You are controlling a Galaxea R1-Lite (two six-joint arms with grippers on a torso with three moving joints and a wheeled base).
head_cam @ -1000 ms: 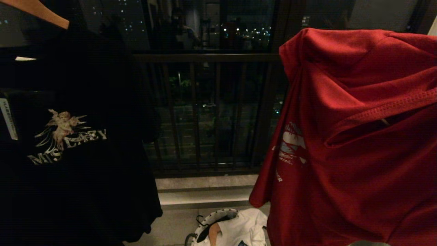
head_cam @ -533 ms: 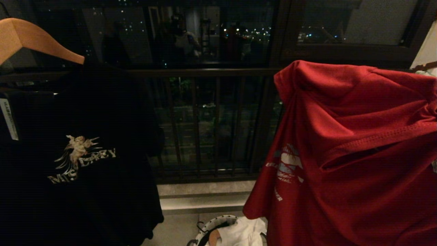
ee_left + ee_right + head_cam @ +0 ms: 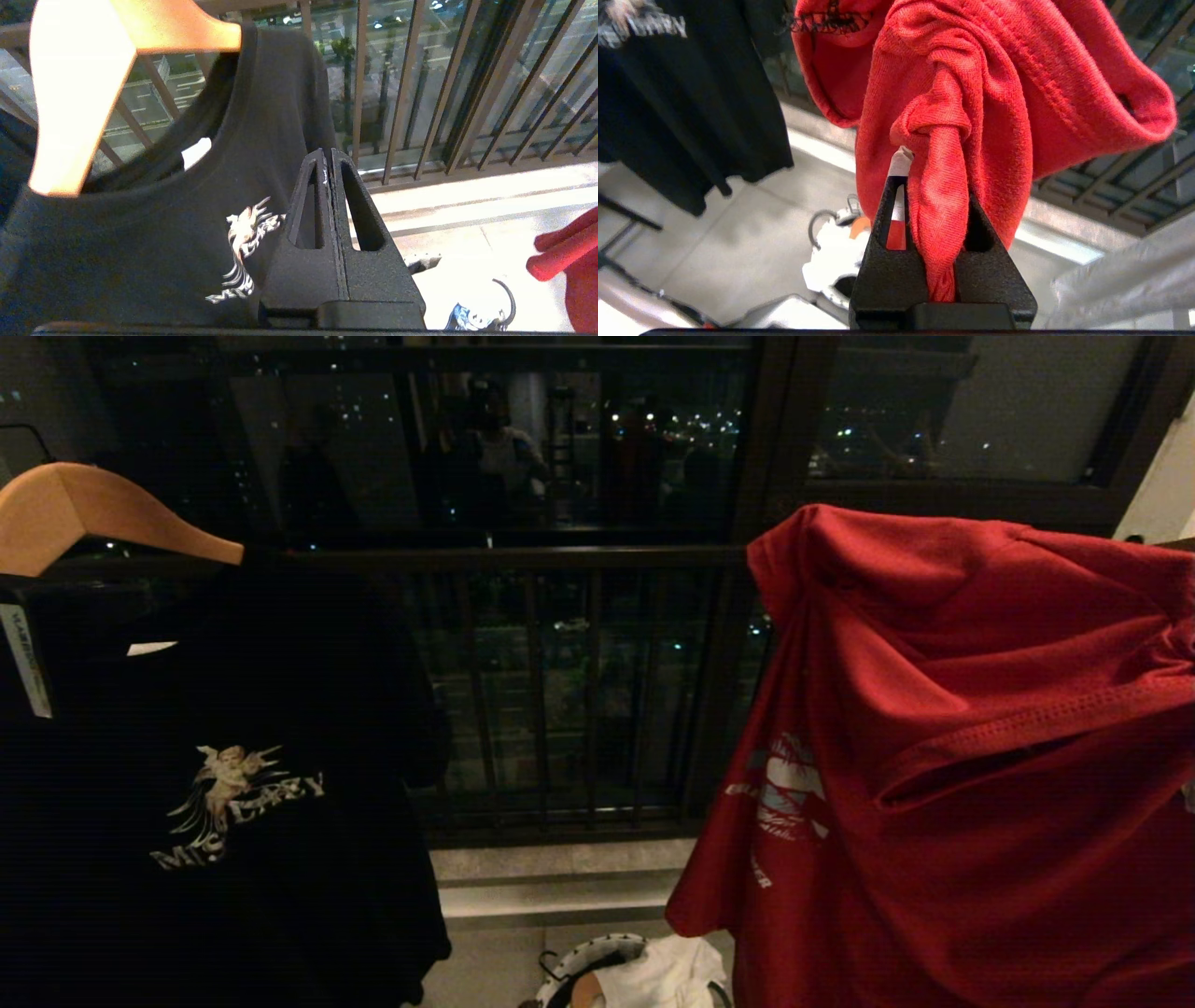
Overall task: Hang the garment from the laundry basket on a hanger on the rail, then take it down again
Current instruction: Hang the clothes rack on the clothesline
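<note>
**Desk:** Room and floor, left to right?

**Me:** From my head camera: black T-shirt on a thick wooden hanger at far left; dark balcony railing against night glass in the middle; a pale stone step below it, then pale floor. The red T-shirt fills the right side, bunched and hanging high. At the bottom edge, between the two shirts, the laundry basket with its black-and-white rim sits on the floor, a white garment inside.

**Desk:** What do the wrist cameras add?

**Me:** Only my left arm shows in the head view, dark at the left edge. Left wrist: my left gripper is clenched on nothing, fingers pressed flat together, hovering near the black shirt's chest. Right wrist: my right gripper is grasping a twisted fold of the red shirt, cloth running down between the fingers, a small white label beside it. That view also shows something orange in the basket.

**Desk:** Readable writing?

**Me:** Black shirt: pale winged-figure print, lettering only partly legible. The white label beside it is on my left arm, text too small. Red shirt: white chest print, creased, unreadable.
</note>
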